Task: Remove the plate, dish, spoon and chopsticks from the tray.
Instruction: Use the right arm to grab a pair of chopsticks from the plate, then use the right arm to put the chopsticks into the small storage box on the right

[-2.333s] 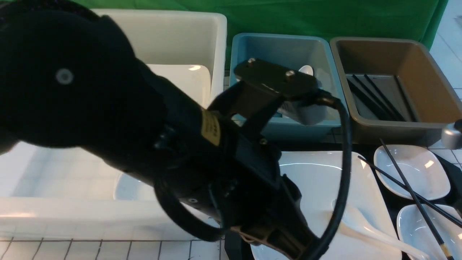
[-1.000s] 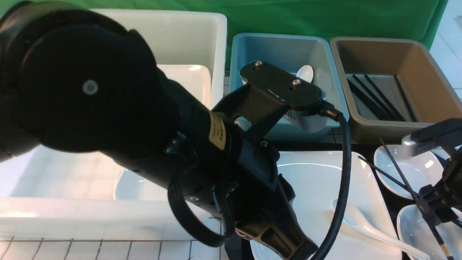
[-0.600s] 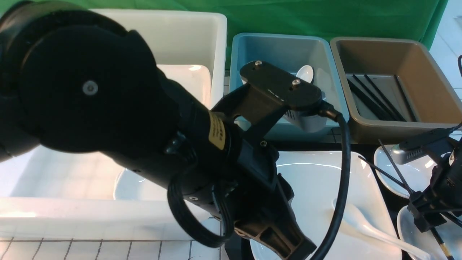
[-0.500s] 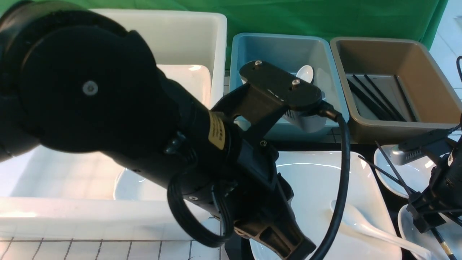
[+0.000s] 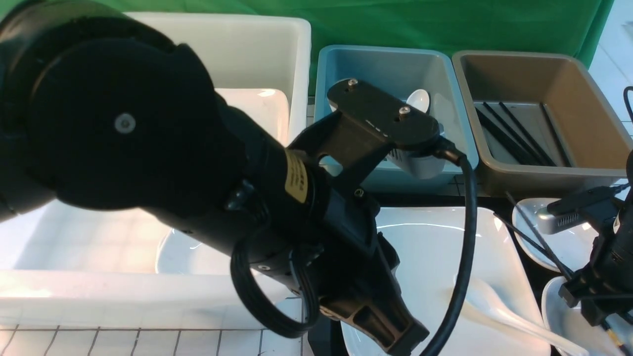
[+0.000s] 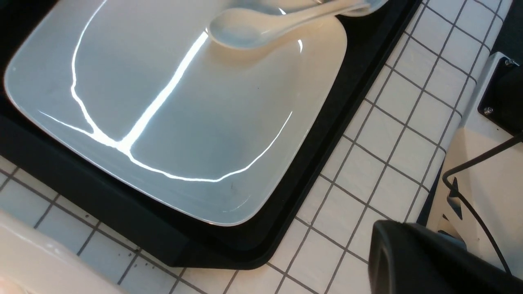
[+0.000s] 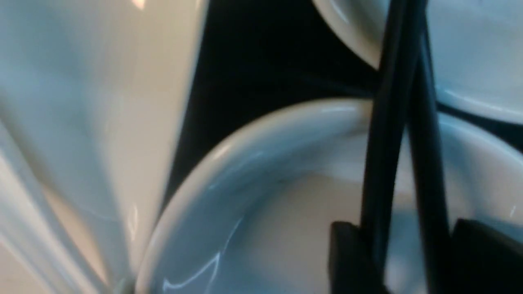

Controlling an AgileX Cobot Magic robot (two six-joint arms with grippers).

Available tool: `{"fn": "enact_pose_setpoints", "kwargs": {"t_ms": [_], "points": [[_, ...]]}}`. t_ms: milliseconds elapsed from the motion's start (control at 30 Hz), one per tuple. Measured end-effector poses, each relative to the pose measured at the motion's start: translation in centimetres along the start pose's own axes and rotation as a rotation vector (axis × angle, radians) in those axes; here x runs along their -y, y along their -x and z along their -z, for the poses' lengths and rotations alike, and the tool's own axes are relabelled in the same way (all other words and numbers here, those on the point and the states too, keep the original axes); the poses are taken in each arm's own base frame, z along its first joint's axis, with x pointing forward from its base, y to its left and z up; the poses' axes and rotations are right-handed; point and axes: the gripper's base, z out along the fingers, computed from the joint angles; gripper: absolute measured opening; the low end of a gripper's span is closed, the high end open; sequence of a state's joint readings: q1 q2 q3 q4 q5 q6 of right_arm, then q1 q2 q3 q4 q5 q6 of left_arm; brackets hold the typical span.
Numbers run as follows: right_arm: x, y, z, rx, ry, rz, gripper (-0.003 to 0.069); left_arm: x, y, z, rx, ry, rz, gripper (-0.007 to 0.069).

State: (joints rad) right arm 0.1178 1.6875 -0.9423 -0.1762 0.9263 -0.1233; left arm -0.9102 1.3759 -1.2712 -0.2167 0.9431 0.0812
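Note:
The white plate point(image 5: 435, 257) point(image 6: 163, 102) lies on the black tray point(image 6: 122, 220), with the white spoon point(image 5: 499, 311) point(image 6: 253, 28) resting on it. Two small white dishes point(image 5: 573, 252) point(image 5: 559, 316) sit to its right, and the black chopsticks point(image 5: 534, 232) point(image 7: 388, 143) lie across them. My right gripper point(image 5: 591, 304) point(image 7: 408, 261) is low over the near dish point(image 7: 265, 212). Its fingers stand close on either side of both sticks, which have a gap between them. My left gripper point(image 5: 395, 341) hangs over the plate's near left corner; only one finger point(image 6: 392, 253) shows.
A white tub point(image 5: 277, 44) holding white dishes stands at the back left. A blue bin point(image 5: 390, 64) with a spoon point(image 5: 420, 101) in it stands at the back middle. At the back right, a brown bin point(image 5: 568, 84) holds chopsticks point(image 5: 514, 133). My left arm blocks much of the front view.
My right arm came in from the right and lowered onto the chopsticks, and its jaws opened wider. One stick's far tip shifted left. My left arm barely moved.

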Motion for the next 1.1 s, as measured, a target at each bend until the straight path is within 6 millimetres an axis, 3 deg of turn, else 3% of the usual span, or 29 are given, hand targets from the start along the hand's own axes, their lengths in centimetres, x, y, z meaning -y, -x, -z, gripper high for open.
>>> {"fn": "enact_pose_setpoints", "kwargs": {"t_ms": [67,233,567,933,1100], "points": [[0.0,-0.1,0.0,-0.014,0.002,-0.009,0.0181,0.0,0.1,0.0,0.007,0.002,-0.003,-0.0001],[0.0,-0.3,0.0,-0.03,0.003,-0.016,0.0076,0.0,0.2,0.0,0.02,0.004,-0.008,-0.0001],[-0.2,-0.9,1.0,-0.039,0.025,-0.011,0.0062,0.0,0.3,0.0,0.035,0.006,-0.008,-0.0001],[-0.6,-3.5,5.4,0.002,0.063,-0.033,0.0062,-0.1,0.8,0.0,0.083,0.01,-0.008,-0.0001],[-1.1,-5.1,8.5,0.124,0.101,-0.046,0.0062,-0.1,1.6,0.1,0.18,0.018,-0.008,-0.0001]]}}
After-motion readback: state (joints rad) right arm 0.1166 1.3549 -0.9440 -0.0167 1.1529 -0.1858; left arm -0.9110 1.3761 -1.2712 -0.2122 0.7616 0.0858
